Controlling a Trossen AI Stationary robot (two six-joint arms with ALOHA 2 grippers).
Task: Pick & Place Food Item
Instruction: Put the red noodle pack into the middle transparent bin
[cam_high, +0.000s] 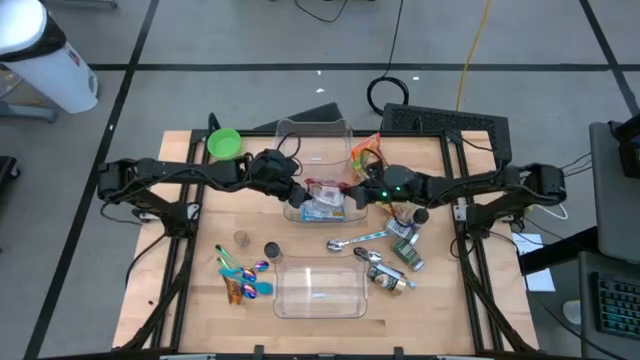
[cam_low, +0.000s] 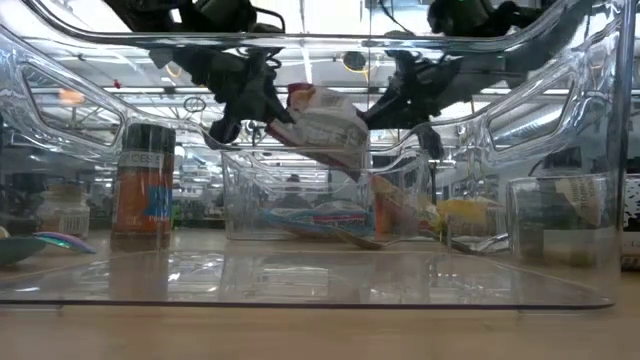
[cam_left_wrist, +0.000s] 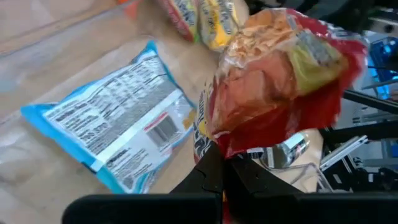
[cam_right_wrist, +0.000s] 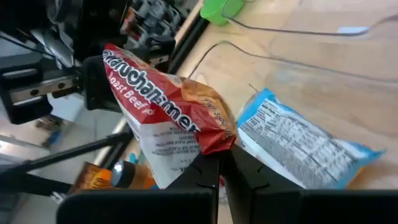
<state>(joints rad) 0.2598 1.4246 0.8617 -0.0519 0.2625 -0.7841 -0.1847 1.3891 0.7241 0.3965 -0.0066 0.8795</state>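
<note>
High view shows both grippers, left (cam_high: 296, 190) and right (cam_high: 352, 194), pinched tight on opposite ends of the red ramen packet (cam_high: 325, 187), held over the clear bin (cam_high: 313, 145) mid-table; one should probably let go before placing

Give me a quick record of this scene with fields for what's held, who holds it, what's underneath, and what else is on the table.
held item: red ramen packet, lifted in the air
holders: left gripper and right gripper, one at each end, fingers shut on it
underneath: blue packet lying in a clear bin
nearer bin: clear container, nothing visible in it
elsewhere: green bowl, metal spoon, spice jar
</note>
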